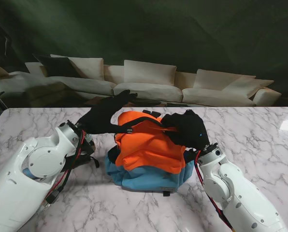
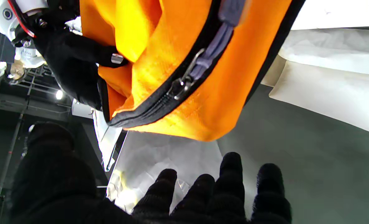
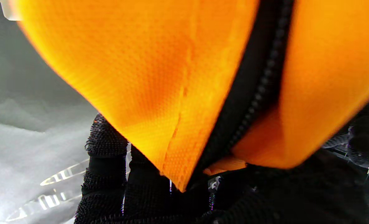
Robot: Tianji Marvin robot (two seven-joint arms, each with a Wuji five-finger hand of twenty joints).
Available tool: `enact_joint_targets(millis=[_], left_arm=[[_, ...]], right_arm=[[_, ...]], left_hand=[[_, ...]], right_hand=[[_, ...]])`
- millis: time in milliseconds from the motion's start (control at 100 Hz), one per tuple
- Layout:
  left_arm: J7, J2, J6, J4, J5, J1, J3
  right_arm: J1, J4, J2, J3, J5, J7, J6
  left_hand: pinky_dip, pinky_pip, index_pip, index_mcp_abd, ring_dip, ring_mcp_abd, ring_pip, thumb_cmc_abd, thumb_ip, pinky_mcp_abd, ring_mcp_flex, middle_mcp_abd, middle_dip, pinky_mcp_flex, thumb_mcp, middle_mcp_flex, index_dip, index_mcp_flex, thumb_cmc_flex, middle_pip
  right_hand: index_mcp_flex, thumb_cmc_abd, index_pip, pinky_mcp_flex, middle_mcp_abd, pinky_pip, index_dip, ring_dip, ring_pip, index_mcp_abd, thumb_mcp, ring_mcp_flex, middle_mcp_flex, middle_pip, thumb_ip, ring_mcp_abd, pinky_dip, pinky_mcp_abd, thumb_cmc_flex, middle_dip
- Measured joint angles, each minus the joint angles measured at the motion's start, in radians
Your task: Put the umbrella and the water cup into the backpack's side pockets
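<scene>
**Backpack on marble table, both hands at its top**

Item: backpack (image 1: 149,150), orange upper, blue base, lying near the middle of the table (image 1: 260,140). Black zip (image 2: 159,105) runs across the orange cloth; a metal pull (image 2: 184,81) hangs from it.

Umbrella and water cup: not to be made out in any view. Side pockets: not clearly seen, so whether anything is in them cannot be told.

Right hand (image 1: 185,128): black-gloved, laid on the bag's top right corner, fingers (image 3: 105,161) curled into the orange cloth beside the zip and gripping it.

Left hand (image 1: 105,113): black-gloved, raised over the bag's top left edge, fingers (image 2: 232,174) straight and fanned, holding nothing, apart from the cloth.

Surroundings: white sofa (image 1: 149,82) beyond the table's far edge.

Risks, as judged: soft cloth may slip or bunch in the right hand's grip, letting the bag sag or roll. The fanned left fingers could snag the black strap (image 1: 139,126) crossing the top.
</scene>
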Motion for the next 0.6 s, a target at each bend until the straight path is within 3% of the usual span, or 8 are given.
enact_joint_targets(millis=[220,350,390,490,600], left_arm=[[-0.04,0.006,0.035,0.042,0.033,-0.066,0.087],[0.04,0.004,0.043,0.094,0.223,-0.107,0.139],[0.039,0.003,0.061,0.103,0.204,-0.114,0.147],[0.02,0.0,0.117,0.12,0.063,-0.129,0.173],[0.116,-0.017,0.125,0.16,0.075,-0.142,0.203]], right_arm=[[0.013,0.006,0.001,-0.011,0.004,0.004,-0.001],[0.018,0.012,0.001,-0.015,0.007,0.002,-0.017],[0.02,0.015,0.001,-0.015,0.007,0.002,-0.025],[0.023,0.022,0.0,-0.015,0.009,0.001,-0.044],[0.024,0.03,0.0,-0.014,0.029,0.004,-0.076]], left_hand=[[0.0,-0.001,0.001,0.0,0.0,0.003,0.0,-0.062,0.0,0.0,0.001,0.0,0.0,0.029,0.001,0.0,0.0,-0.011,0.002,0.0],[0.036,0.044,0.005,0.013,0.003,0.007,0.018,-0.084,0.0,-0.001,0.041,0.012,0.033,0.057,0.012,0.005,0.004,-0.011,0.07,0.0],[0.04,0.078,0.006,0.022,0.009,0.007,0.025,-0.086,0.0,-0.002,0.061,0.013,0.053,0.065,0.009,0.032,0.007,-0.011,0.101,0.013],[0.04,0.235,0.025,0.064,0.056,0.015,0.081,-0.102,-0.004,-0.03,0.157,0.013,0.096,0.105,0.006,0.153,0.016,-0.007,0.193,0.026],[0.008,0.39,0.074,0.083,0.098,-0.003,0.151,-0.107,-0.007,-0.069,0.273,-0.012,0.169,0.168,0.014,0.302,0.048,0.083,0.29,0.117]], right_hand=[[0.0,0.0,0.0,0.0,0.0,0.0,-0.001,0.0,-0.001,0.0,0.0,0.0,0.0,0.0,0.0,0.0,0.0,0.0,0.0,0.0],[0.0,0.0,0.0,0.0,0.0,0.0,-0.004,0.0,-0.003,0.0,0.0,0.0,0.0,0.001,0.0,0.0,0.0,0.0,0.0,-0.001],[0.0,0.0,0.0,0.0,-0.002,0.0,-0.004,0.0,-0.003,0.0,0.0,0.0,0.0,0.002,0.0,-0.001,0.0,0.0,0.0,-0.001],[0.0,0.001,-0.001,-0.011,-0.003,0.0,-0.004,0.0,-0.003,0.0,0.0,0.0,0.0,0.003,0.0,-0.001,0.0,0.0,0.0,-0.001],[-0.004,0.009,-0.006,-0.024,-0.01,-0.019,-0.004,-0.007,-0.025,0.0,0.0,0.003,-0.003,0.011,0.0,-0.001,-0.013,0.002,0.0,-0.01]])
